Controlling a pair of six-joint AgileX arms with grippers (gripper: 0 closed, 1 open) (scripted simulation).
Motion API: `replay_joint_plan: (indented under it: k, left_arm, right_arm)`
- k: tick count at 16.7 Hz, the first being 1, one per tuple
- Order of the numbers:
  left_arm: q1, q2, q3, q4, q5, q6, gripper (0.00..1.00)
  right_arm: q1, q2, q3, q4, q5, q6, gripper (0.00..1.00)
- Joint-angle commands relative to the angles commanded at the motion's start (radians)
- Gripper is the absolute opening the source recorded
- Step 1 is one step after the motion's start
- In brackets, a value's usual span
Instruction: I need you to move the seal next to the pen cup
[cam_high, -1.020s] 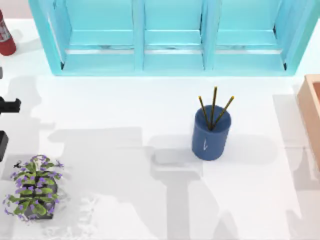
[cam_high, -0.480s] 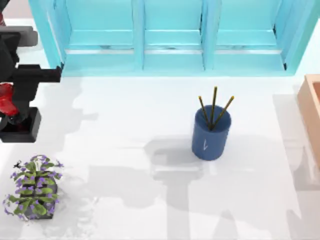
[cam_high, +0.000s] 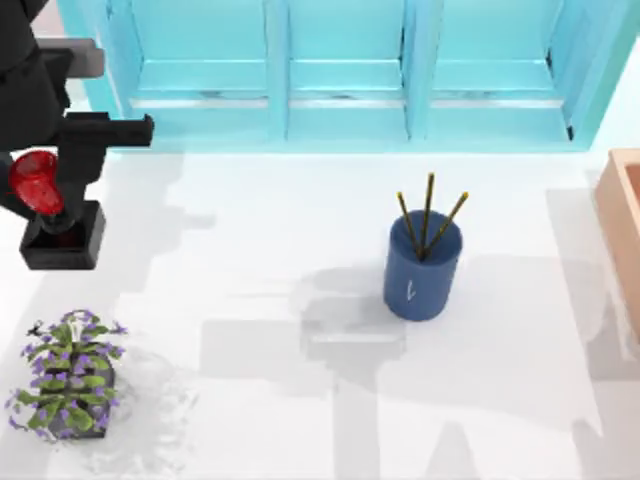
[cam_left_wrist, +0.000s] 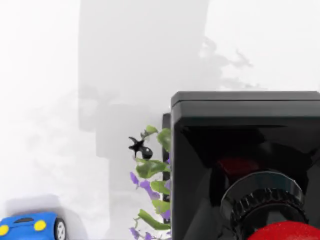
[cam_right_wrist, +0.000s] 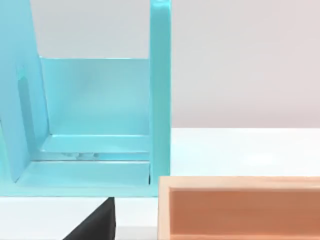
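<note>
Now the left gripper (cam_high: 48, 200), fingers clenched on the seal (cam_high: 55, 215), hangs well left of the pen cup (cam_high: 422, 268), carrying it over.

At the table's left, the seal (cam_high: 52, 212) sits in the left gripper (cam_high: 45, 190), in front of the shelf unit (cam_high: 340, 75) and behind the potted plant (cam_high: 68, 375). The pen cup (cam_high: 422, 265) stands well apart, right of centre; a wooden box (cam_high: 622, 215) occupies the right edge.
</note>
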Motion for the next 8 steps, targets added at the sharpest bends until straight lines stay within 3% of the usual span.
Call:
replay_joint_plan:
  k: [8]
  left_arm:
    - [-0.273, 0.401, 0.631, -0.223, 0.011, -0.263, 0.00]
  right_arm:
    - [0.000, 0.000, 0.000, 0.000, 0.000, 0.000, 1.00]
